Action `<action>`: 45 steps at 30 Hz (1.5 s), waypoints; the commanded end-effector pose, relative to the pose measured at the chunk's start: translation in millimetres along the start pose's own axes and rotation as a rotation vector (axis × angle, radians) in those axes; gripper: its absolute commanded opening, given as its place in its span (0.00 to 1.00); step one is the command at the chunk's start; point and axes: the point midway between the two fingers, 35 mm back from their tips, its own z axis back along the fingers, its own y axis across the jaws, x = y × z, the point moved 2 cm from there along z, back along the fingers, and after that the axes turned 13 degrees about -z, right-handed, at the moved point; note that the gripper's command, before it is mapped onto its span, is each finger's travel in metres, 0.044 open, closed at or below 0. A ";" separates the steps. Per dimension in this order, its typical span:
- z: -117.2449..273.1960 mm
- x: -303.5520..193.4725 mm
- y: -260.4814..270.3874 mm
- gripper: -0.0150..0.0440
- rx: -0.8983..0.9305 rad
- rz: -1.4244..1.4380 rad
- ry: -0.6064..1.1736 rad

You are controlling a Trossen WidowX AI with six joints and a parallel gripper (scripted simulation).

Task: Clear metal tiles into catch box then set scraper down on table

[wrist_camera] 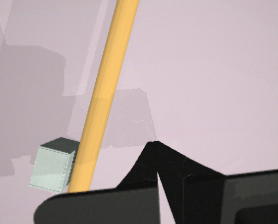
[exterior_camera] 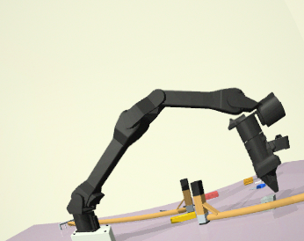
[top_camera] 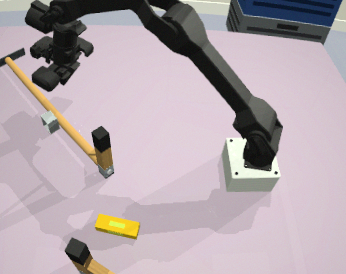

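Note:
A long wooden-handled tool (top_camera: 72, 130) (exterior_camera: 264, 205) (wrist_camera: 102, 100) lies on the table, with a dark crosswise head (top_camera: 17, 55) and an upright black-topped grip (top_camera: 102, 147) (exterior_camera: 199, 198); it looks like a scraper. A second wooden-handled tool (top_camera: 78, 251) (exterior_camera: 132, 220) has a similar upright grip; which is the longer I cannot tell. My gripper (top_camera: 64, 81) (exterior_camera: 275, 189) (wrist_camera: 155, 144) is shut and empty, above the table beside the first tool's handle and touching nothing. I cannot make out the steel plate, metal tiles or catch box.
A small pale grey-green block (top_camera: 50, 122) (exterior_camera: 268, 199) (wrist_camera: 50, 168) is beside the first handle. A yellow block (top_camera: 117, 226) (exterior_camera: 183, 218) lies between the upright grips. Red (exterior_camera: 212, 195), orange (exterior_camera: 249, 181) and blue (exterior_camera: 260, 186) pieces lie farther off. Stacked crates (top_camera: 290, 5) stand at the back.

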 end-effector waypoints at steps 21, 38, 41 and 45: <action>-56.3 -19.1 -3.7 0.25 -0.002 0.015 0.029; -57.7 -15.4 10.8 0.25 0.001 0.014 0.023; -57.9 -14.7 13.7 0.25 0.002 0.014 0.022; -58.3 -13.9 17.5 0.25 0.002 0.014 0.020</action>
